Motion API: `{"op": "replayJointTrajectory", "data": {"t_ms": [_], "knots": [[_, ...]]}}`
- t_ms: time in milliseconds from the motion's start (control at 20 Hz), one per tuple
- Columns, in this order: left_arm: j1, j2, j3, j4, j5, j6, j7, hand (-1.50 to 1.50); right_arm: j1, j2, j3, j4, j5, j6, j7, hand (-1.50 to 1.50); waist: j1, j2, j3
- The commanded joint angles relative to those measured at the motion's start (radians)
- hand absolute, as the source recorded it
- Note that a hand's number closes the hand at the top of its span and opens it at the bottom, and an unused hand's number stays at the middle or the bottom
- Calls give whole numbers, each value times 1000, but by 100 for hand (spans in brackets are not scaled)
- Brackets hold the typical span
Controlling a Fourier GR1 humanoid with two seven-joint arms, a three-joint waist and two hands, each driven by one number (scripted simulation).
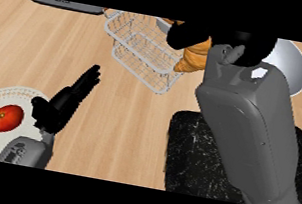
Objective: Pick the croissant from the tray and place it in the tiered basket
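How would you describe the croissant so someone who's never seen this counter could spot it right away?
Find the white wire tiered basket at the back of the wooden counter. At its right side, the robot's right hand curls round a golden-brown croissant, whose tapered end points down. Nothing else there is tan and crescent-shaped; the red tomato lies far off, at the lower left.

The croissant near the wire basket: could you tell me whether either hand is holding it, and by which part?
The right hand is curled round the croissant's upper end; its lower end hangs free beside the tiered basket. The left hand holds nothing.

right hand [218, 38] raised far forward, fingers curled; left hand [68, 97] low, fingers straight, resting.
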Motion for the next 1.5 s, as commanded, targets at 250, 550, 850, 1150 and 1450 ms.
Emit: {"op": "replayJointTrajectory", "data": {"t_ms": [250, 550, 850, 1150, 1450], "knots": [[-7, -28, -25, -2, -22, 7, -8, 0, -255, 5, -30, 524, -121, -243, -10, 150, 19, 5, 0], [-32, -20, -13, 3, -19, 1, 19, 0, -345, 5, -47, 797, -196, -379, -137, 150, 28, 9, 0], [-28, -27, -31, 23, -35, -15, -41, 0, -379, 5, -61, 944, -320, -527, -252, 150, 59, 19, -1], [-60, 2, 9, 26, 2, -45, -2, 0, -444, 5, -151, 1001, -494, -578, -214, 150, 52, 12, 0], [-42, -24, -21, 17, -21, -27, 6, 0, -458, 5, -204, 1049, -686, -684, -241, -150, 70, 14, 0]]}}
